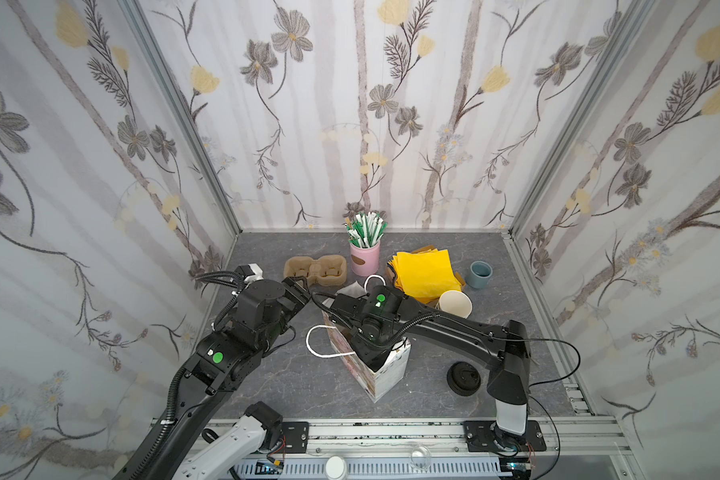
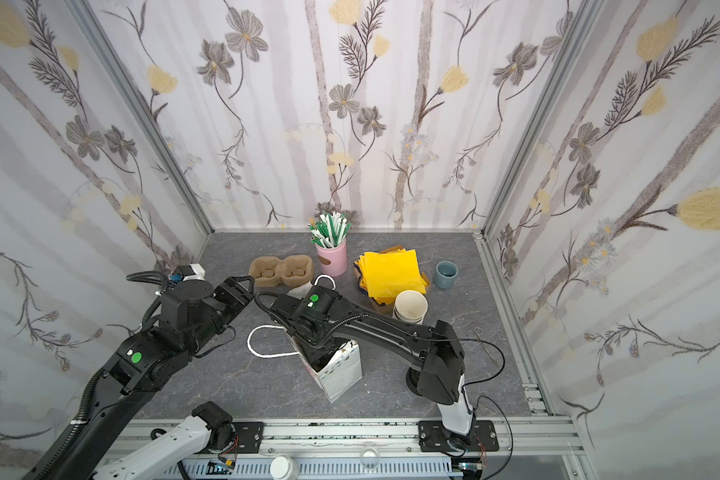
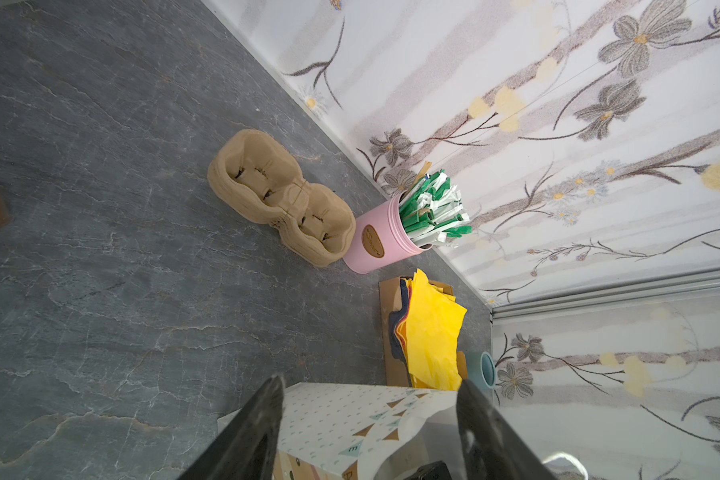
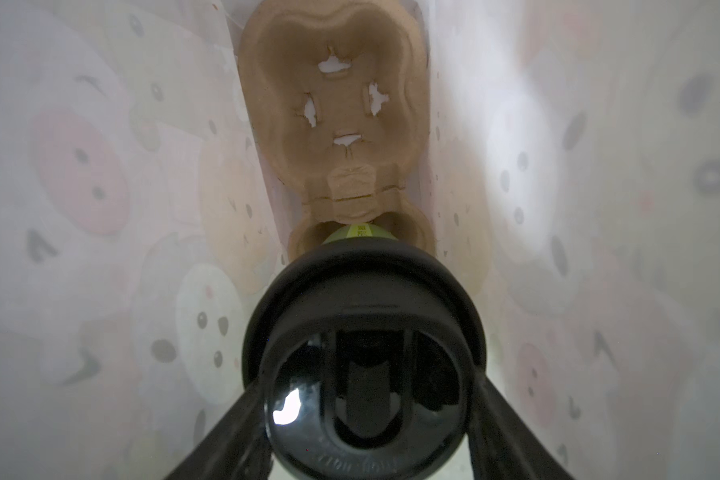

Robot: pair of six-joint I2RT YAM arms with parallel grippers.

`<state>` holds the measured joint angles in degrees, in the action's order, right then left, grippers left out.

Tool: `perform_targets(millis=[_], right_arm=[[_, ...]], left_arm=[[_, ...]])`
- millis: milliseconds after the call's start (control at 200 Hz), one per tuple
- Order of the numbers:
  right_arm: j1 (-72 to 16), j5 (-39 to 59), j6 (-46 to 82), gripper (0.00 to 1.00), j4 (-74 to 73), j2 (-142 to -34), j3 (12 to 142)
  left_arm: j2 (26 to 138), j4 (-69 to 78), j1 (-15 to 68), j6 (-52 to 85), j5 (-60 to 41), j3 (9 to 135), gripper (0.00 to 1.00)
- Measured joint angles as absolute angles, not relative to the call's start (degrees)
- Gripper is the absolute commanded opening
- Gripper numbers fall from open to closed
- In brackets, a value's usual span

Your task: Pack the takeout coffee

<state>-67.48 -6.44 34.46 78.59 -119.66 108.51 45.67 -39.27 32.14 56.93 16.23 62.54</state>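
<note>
**Coffee in bag, right gripper on its lid**

The grey bench carries a printed paper bag, standing upright near its middle with the mouth open. A pulp carrier lies inside the bag. The left gripper stands wide apart just beside the bag's wall and holds nothing. The right gripper, down inside the bag, is closed on the black lid of the takeout coffee. The cup sits in one pocket of the carrier.
</note>
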Motion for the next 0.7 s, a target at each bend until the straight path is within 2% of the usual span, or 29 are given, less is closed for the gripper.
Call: perform_targets(millis=[699], right_arm=[[-67.44,-8.14,34.0,0.65,78.24,-121.56,107.44]], left_arm=[[45.41,-39.27,32.14,55.88,16.23,62.24,0.67]])
